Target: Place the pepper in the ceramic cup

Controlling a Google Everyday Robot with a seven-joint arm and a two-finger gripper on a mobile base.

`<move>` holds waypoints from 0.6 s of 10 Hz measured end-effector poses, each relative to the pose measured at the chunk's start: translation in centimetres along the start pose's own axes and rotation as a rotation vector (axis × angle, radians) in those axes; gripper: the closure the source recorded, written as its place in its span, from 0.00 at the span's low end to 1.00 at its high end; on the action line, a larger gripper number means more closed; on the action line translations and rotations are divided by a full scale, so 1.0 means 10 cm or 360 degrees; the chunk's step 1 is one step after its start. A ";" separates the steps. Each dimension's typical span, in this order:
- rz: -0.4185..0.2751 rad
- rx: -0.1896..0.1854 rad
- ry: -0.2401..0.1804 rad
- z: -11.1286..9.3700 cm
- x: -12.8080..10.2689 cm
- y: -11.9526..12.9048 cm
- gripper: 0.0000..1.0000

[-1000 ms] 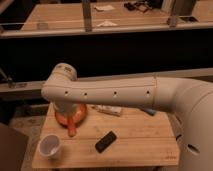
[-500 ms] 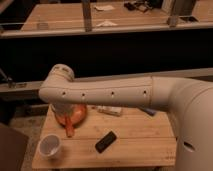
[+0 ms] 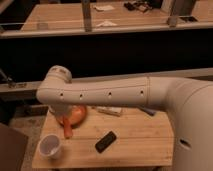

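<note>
While the white arm (image 3: 100,92) spans the table (image 3: 140,142), the gripper stays hidden behind its elbow, jaws closed. They grip the pepper. The pepper (image 3: 67,131) is held upright above the orange plate's (image 3: 77,116) near edge, right of and beyond the ceramic cup (image 3: 50,146).

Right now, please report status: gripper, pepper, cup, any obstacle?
Gripper shut, hidden behind arm by orange plate. Pepper in gripper above plate's edge, not in ceramic cup. Black device beside cup, apart.
</note>
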 end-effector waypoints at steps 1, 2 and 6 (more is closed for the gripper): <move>-0.0007 0.0004 0.0001 0.00 0.00 -0.01 1.00; -0.0019 0.0007 0.0003 0.01 0.00 -0.04 1.00; -0.0047 0.0018 0.0006 0.02 -0.03 -0.11 1.00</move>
